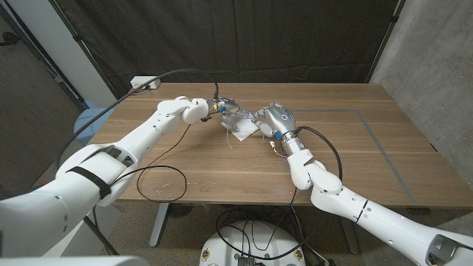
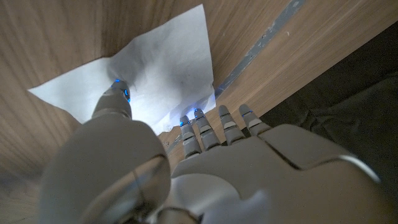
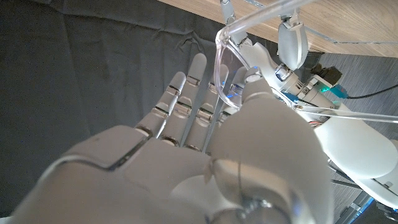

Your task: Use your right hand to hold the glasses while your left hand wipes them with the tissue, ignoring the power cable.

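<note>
Clear-framed glasses (image 3: 222,45) are pinched at one lens between the thumb and fingers of my right hand (image 3: 205,130). In the head view the glasses (image 1: 241,115) hang just above the table's far middle, between my right hand (image 1: 274,118) and my left hand (image 1: 220,108). A white tissue (image 1: 241,131) lies on the wood just below them. Through the left wrist camera my left hand (image 2: 186,162) hovers over the tissue (image 2: 163,65), its fingers (image 2: 214,127) apart and its thumb tip over the sheet. One fingertip of the left hand (image 3: 292,43) is close to the glasses' frame.
A black power cable (image 1: 164,180) loops across the table's near left and runs up to my left arm near the wrist. Grey tape lines (image 1: 373,129) mark the table's right side. A dark curtain hangs behind.
</note>
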You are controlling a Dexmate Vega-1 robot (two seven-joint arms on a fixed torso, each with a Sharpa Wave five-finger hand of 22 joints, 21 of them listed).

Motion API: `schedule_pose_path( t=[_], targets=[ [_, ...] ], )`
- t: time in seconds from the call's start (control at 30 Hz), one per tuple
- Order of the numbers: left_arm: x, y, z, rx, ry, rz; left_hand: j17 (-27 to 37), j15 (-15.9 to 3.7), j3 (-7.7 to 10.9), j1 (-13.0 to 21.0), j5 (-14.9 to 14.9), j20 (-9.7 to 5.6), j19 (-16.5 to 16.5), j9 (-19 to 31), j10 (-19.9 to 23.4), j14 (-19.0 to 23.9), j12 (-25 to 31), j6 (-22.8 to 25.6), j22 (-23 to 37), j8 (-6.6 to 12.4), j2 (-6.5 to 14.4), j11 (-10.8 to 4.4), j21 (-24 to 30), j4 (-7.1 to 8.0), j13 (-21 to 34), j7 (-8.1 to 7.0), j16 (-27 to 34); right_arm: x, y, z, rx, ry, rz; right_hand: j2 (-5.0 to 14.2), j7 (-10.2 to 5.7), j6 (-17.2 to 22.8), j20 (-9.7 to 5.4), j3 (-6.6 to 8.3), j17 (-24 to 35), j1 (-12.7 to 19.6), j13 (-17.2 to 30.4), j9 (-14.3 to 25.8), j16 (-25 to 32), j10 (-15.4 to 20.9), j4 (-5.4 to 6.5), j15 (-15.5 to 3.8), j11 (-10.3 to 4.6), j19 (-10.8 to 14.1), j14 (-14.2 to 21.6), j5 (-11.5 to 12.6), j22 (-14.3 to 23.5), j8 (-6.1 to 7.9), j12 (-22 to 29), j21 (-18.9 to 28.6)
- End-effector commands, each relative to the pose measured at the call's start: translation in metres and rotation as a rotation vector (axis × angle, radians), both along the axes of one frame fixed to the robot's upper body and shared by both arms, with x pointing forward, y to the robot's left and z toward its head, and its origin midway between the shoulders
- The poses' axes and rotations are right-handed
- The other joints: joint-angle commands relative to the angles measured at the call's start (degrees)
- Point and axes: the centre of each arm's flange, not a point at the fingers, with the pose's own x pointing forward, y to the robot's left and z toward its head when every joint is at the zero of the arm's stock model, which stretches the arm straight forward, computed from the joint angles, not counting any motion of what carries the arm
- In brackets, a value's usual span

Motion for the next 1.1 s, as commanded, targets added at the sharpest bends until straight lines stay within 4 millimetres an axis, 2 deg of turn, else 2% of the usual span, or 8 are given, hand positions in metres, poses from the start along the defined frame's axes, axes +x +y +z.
schedule_pose_path(
  t=[0.03, 0.2, 0.4, 0.53, 0.6, 0.8, 0.93, 1.1],
  targets=[
    [0.006, -0.004, -0.010, 0.028, -0.005, -0.011, 0.5, -3.68, -0.47, 2.2, 0.4, -0.45, 1.8, 0.0, 5.7, 2.9, 1.4, 6.4, 0.3, 2.11, 0.2, -0.38, 0.9, -0.21, 0.2, -0.12, 1.2, 0.004, -0.001, 0.000, 0.000, 0.001, -0.002, 0.62, 0.71, 0.0, -4.12, 0.42, 0.3, 0.3, 0.0, 0.2, -0.3, -0.2, -0.13, -8.70, 0.76, -0.3, -0.1, -0.5, 0.1, -0.14, -0.2, 0.6],
    [0.007, -0.004, -0.013, 0.016, -0.027, -0.022, 0.7, -6.76, -0.41, 5.3, 1.0, -1.79, 4.2, 0.0, 15.9, 8.0, 4.4, 19.0, 0.2, 6.29, 2.3, -1.68, 2.0, -0.43, 0.7, 0.71, 2.2, 0.005, -0.002, -0.001, 0.000, 0.002, -0.005, 0.92, 0.74, 0.0, -4.29, 0.57, 0.5, 0.5, 0.1, 0.2, -0.2, -0.2, -0.23, -8.76, 0.91, -0.7, -0.3, -1.3, 0.1, -0.31, -0.2, 0.7],
    [0.007, 0.001, -0.019, -0.033, -0.108, -0.048, 0.7, -10.44, 2.14, 12.1, 0.1, -4.86, 9.5, -0.2, 31.0, 21.2, 9.1, 37.6, -0.1, 12.62, 6.7, -1.93, 4.4, -1.57, 1.1, 2.89, 3.4, 0.008, -0.002, 0.000, 0.001, 0.003, -0.006, 1.06, -0.07, 0.3, -4.33, 0.66, 0.9, 0.7, 0.1, 0.3, 0.0, 0.1, -0.34, -8.91, 0.13, -0.8, -0.1, -1.9, 0.2, -0.36, -0.1, 0.9],
    [0.005, 0.005, -0.022, -0.069, -0.155, -0.060, 1.4, -10.86, 5.31, 18.3, -2.4, -6.01, 12.3, -0.9, 38.9, 29.6, 12.3, 44.7, -0.2, 14.02, 9.9, -1.73, 6.0, -2.39, 2.2, 6.25, 3.6, 0.009, -0.002, 0.000, -0.001, 0.002, -0.008, 1.13, -0.79, 1.2, -4.34, 0.81, 1.3, 1.0, 0.2, 0.3, 0.3, 0.8, -0.61, -9.09, -1.14, -0.9, 0.2, -2.5, 0.2, -0.16, 0.3, 1.2],
    [0.005, 0.008, -0.022, -0.086, -0.175, -0.063, 2.2, -11.52, 6.61, 21.3, -4.5, -6.16, 13.2, -0.9, 41.9, 33.0, 14.0, 47.1, -0.2, 14.32, 10.6, -1.56, 6.6, -2.94, 2.9, 7.27, 3.9, 0.010, -0.003, 0.000, 0.000, 0.003, -0.009, 1.11, -1.15, 1.9, -4.33, 0.89, 1.6, 1.3, 0.3, 0.4, 0.7, 1.5, -0.79, -9.24, -2.04, -0.9, 0.6, -2.8, 0.2, 0.03, 0.5, 1.4],
    [0.000, 0.016, -0.021, -0.173, -0.266, -0.094, 4.1, -11.50, 6.96, 23.8, -7.2, -6.52, 15.0, -0.8, 46.7, 37.1, 17.2, 48.1, -0.1, 13.65, 10.9, -0.85, 7.8, -2.79, 4.3, 8.74, 5.0, 0.012, -0.002, 0.002, 0.000, -0.003, -0.007, 0.94, -2.73, 3.3, -4.35, 0.93, 2.1, 1.6, 0.6, 0.5, 1.1, 3.2, -1.07, -9.33, -2.99, -0.5, 1.5, -3.6, 0.1, 0.34, 1.4, 2.1],
    [-0.006, 0.024, -0.016, -0.270, -0.334, -0.126, 4.7, -11.58, 6.96, 24.7, -7.8, -6.33, 15.5, -0.7, 47.0, 38.1, 18.0, 48.6, 0.0, 13.37, 10.9, -1.01, 8.2, -2.83, 4.8, 8.94, 5.3, 0.013, -0.003, 0.003, 0.010, -0.011, -0.008, 0.48, -4.08, 6.0, -4.24, 0.95, 2.9, 2.2, 1.3, 0.6, 1.7, 5.6, -1.66, -9.44, -5.74, -0.4, 2.7, -4.1, 0.0, 1.12, 2.5, 2.9],
    [-0.013, 0.033, -0.007, -0.414, -0.381, -0.162, 5.7, -11.65, 6.77, 25.4, -8.2, -6.25, 15.9, -0.7, 47.0, 39.4, 18.5, 48.2, 0.1, 12.81, 10.9, -1.05, 8.6, -2.71, 5.3, 9.15, 6.0, 0.015, -0.006, 0.003, 0.047, -0.015, -0.011, -0.31, -4.64, 8.2, -4.45, 0.69, 3.5, 2.5, 1.9, 0.6, 2.0, 8.2, -1.95, -9.45, -6.73, 0.3, 4.0, -3.6, -0.1, 2.10, 3.4, 3.9]
  ],
)
